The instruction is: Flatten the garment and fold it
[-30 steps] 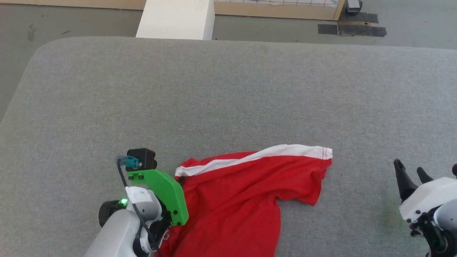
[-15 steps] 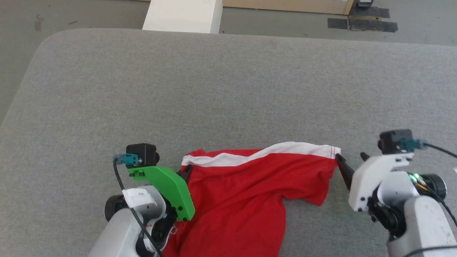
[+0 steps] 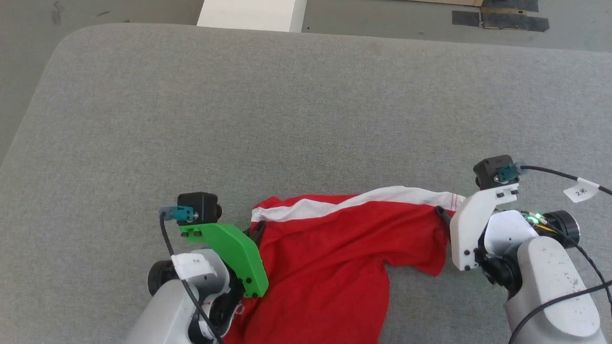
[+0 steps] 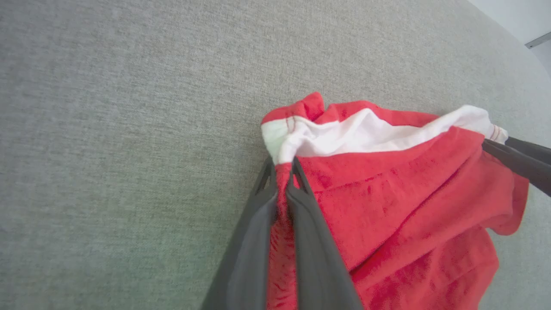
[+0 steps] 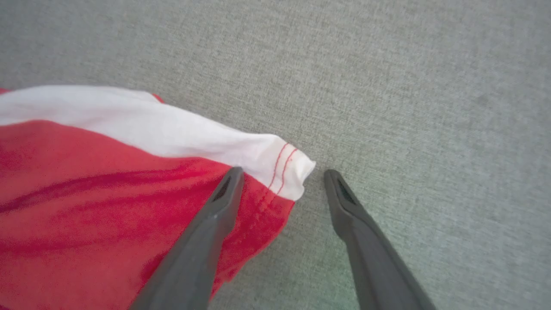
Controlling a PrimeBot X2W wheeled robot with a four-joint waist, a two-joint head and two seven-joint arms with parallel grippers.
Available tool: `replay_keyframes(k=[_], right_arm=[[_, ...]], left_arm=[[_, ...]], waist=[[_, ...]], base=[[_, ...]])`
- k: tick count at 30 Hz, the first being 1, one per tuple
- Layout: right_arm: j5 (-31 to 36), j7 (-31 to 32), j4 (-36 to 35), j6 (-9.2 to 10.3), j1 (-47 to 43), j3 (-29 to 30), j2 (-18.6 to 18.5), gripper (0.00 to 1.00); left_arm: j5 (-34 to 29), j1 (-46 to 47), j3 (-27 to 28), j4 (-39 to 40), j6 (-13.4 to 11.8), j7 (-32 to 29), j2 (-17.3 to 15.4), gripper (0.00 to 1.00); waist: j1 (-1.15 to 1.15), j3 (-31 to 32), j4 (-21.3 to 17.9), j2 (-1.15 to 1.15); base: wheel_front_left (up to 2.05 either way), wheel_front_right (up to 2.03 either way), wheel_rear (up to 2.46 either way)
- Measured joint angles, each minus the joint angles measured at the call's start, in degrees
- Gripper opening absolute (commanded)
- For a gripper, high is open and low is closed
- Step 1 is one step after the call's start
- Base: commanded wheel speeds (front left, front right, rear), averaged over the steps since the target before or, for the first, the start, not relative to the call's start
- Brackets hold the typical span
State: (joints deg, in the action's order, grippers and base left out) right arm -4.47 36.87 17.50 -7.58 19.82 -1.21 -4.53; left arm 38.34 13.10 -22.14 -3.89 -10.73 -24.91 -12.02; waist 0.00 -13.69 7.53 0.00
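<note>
The red garment [image 3: 334, 258] lies rumpled on the grey padded table [image 3: 287, 119], its white band [image 3: 382, 197] running along the far edge. My left gripper [image 3: 258, 228] is shut on the garment's left corner [image 4: 282, 172], right below the white band [image 4: 344, 137]. My right gripper [image 5: 282, 174] stands open at the garment's right corner [image 5: 275, 172]: one finger [image 5: 215, 215] rests over the red cloth, the other [image 5: 353, 215] is on bare table. In the head view the right gripper [image 3: 447, 215] sits at the band's right end. The left wrist view shows the right fingers [image 4: 521, 161] at that far corner.
The grey table spreads wide beyond and beside the garment. A white block [image 3: 251, 14] stands on the floor past the table's far edge, with dark tape patches [image 3: 511, 19] on the floor at the upper right.
The head camera has tilted down. My right arm has come in from the lower right to the garment's right corner, fingers open around it. The left gripper keeps its hold.
</note>
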Motion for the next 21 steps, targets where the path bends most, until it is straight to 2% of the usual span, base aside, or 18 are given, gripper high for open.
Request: replay_keyframes(k=[1,2,8,13,17,21], right_arm=[[-0.01,-0.02,0.23,0.00,0.36,-0.09,0.00,0.08],[-0.03,-0.08,0.38,0.00,0.58,-0.19,0.00,0.00],[-2.36,-1.69,0.56,0.00,1.04,-0.63,-0.35,0.00],[-9.35,-1.24,-2.53,0.00,3.88,0.23,-1.21,0.00],[-15.24,2.79,-6.66,0.01,11.01,-0.32,-4.60,0.00],[-20.72,7.94,-8.02,0.00,22.75,0.13,-6.02,0.00]], left_arm=[[0.00,0.00,-0.08,-0.01,0.00,0.04,0.02,0.00],[0.01,0.00,-0.12,-0.01,0.00,0.04,0.02,0.00],[0.30,0.00,0.21,-0.08,0.08,0.66,0.09,0.00],[3.82,2.13,3.07,1.00,1.41,1.55,0.79,0.00],[7.33,10.28,6.38,0.71,2.77,-0.11,0.73,0.00],[7.48,23.17,8.82,-2.97,3.03,-2.85,-1.31,0.00]], waist=[[0.00,0.01,-0.03,0.00],[0.00,0.04,-0.08,0.00],[0.00,0.66,-0.56,0.00],[0.00,1.61,-1.08,0.00],[0.00,1.69,-1.48,0.00],[0.00,0.44,-2.15,0.00]], base=[[0.00,0.00,0.00],[0.00,0.00,0.00],[0.00,0.00,0.00],[0.00,0.00,0.00],[0.00,0.00,0.00],[0.00,0.00,0.00]])
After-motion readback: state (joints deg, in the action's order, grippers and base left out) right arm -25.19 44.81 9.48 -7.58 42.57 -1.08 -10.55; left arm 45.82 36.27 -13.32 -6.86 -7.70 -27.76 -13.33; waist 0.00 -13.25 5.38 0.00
